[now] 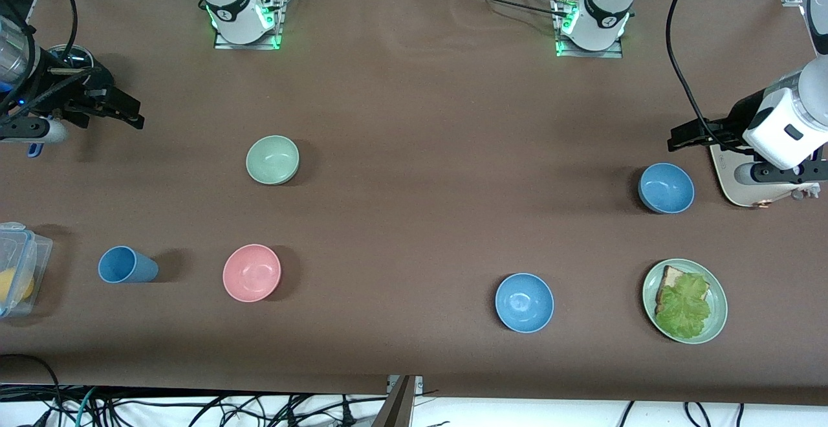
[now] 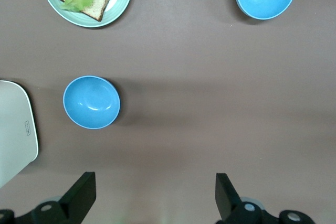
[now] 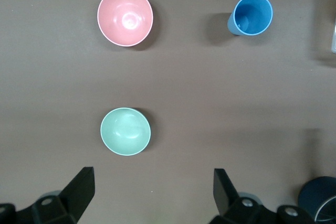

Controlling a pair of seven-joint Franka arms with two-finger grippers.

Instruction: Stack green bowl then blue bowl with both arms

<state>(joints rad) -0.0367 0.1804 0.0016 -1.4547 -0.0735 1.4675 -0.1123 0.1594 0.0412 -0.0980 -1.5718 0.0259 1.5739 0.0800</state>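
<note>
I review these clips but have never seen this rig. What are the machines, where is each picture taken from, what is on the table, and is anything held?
Two white robot arms work at a brown table. One picture looks down from across it; the other two come from wrist cameras.

The left claw and right claw both hang open, holding nothing.

On the table: a green bowl, pink bowl, blue cup, two blue bowls, a plate with bread and lettuce, and a clear box.

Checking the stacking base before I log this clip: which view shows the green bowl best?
The right wrist view: the green bowl sits close, straight below, rim and inside unobstructed. The front view shows it smaller. The left wrist view misses it.
</note>
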